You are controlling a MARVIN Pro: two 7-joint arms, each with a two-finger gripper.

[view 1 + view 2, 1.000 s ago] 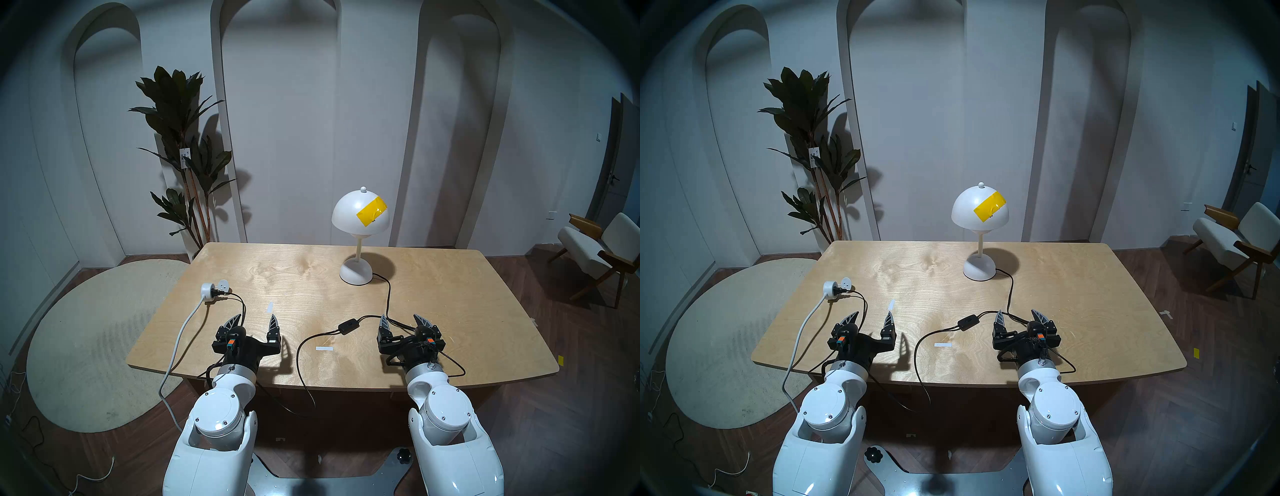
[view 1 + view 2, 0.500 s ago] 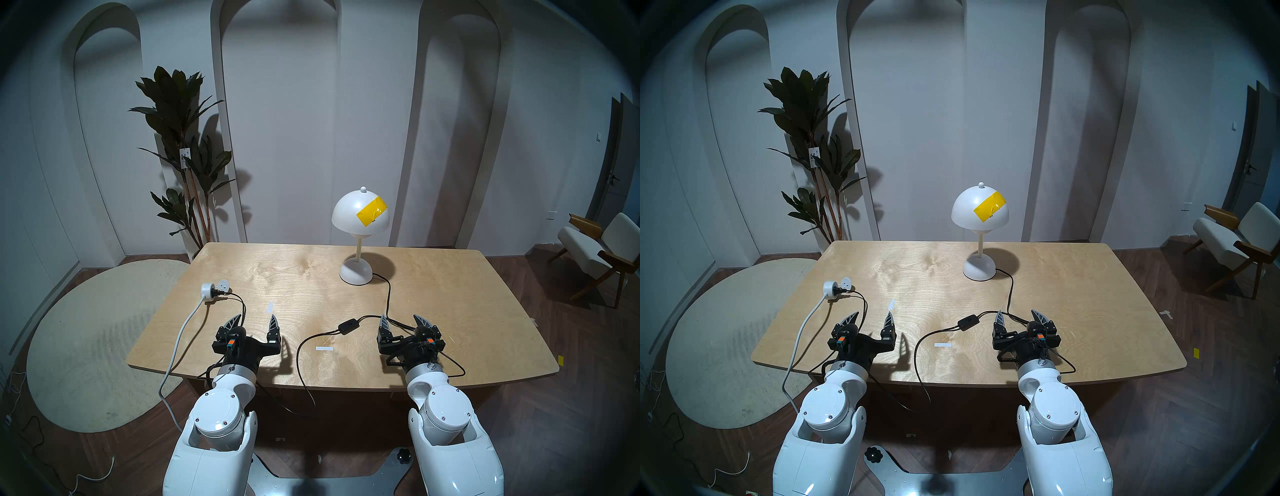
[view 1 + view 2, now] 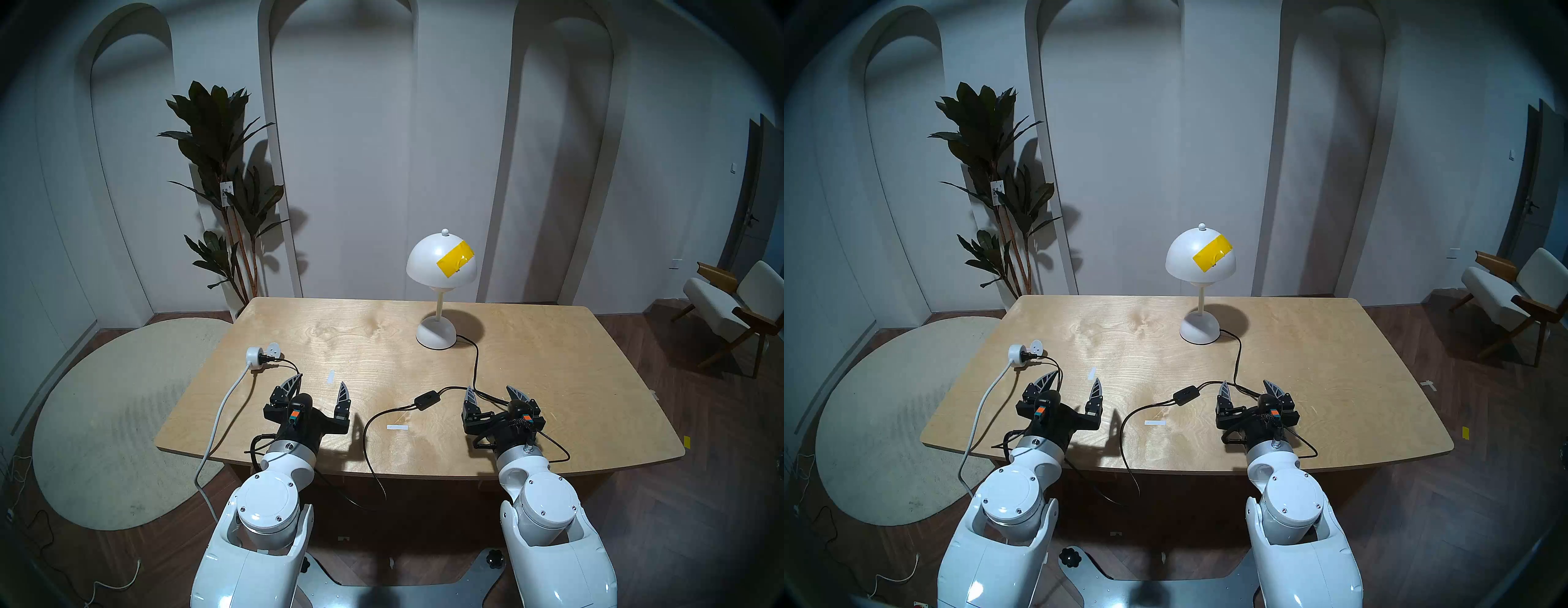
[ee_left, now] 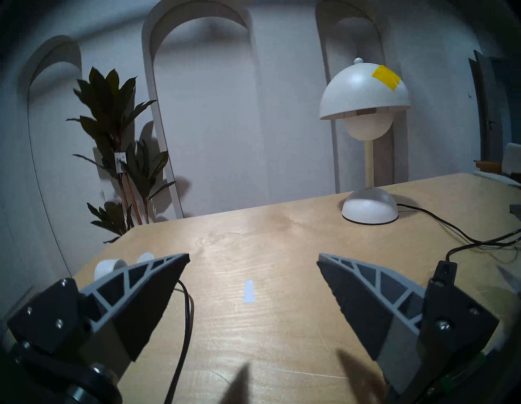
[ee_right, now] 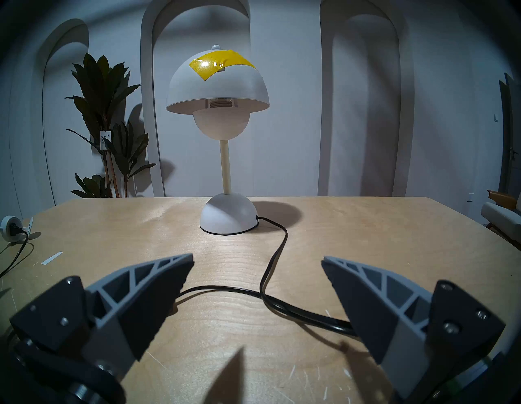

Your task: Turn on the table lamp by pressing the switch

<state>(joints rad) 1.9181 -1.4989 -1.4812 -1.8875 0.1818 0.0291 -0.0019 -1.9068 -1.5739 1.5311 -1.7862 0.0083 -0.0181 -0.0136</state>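
- Hovering low over the near part of the table (image 3: 551,361), the left gripper (image 3: 320,384) has its two fingers spread wide and holds nothing; the right gripper (image 3: 494,392) is likewise wide open and empty, straddling a stretch of black cord (image 5: 270,270).
- Between the two grippers lies the switch (image 3: 426,399), flat on the wood, nearer the right gripper and just beside its inner finger; the left wrist view catches it at the far right, partly behind that gripper's own finger (image 4: 445,272).
- By the look of it, the switch is light, hard plastic on a limp cord, so it will likely skate or twist on the smooth wood if pushed sideways. It needs no grasp: one fingertip should come straight down on the button in its top face. Closing the fingers first would give a firmer point.
- It is a small black oblong lying at a slant, cord leaving both ends. Its button is too small to make out from the head views.
- Farther out, the cord curves up to the table lamp (image 3: 441,271), which stands upright toward the back of the table: white dome shade with a yellow tape strip, slim cream stem, rounded white base, bulb unlit.
- At the left, the cord's plug sits in a round white power socket (image 3: 254,354).
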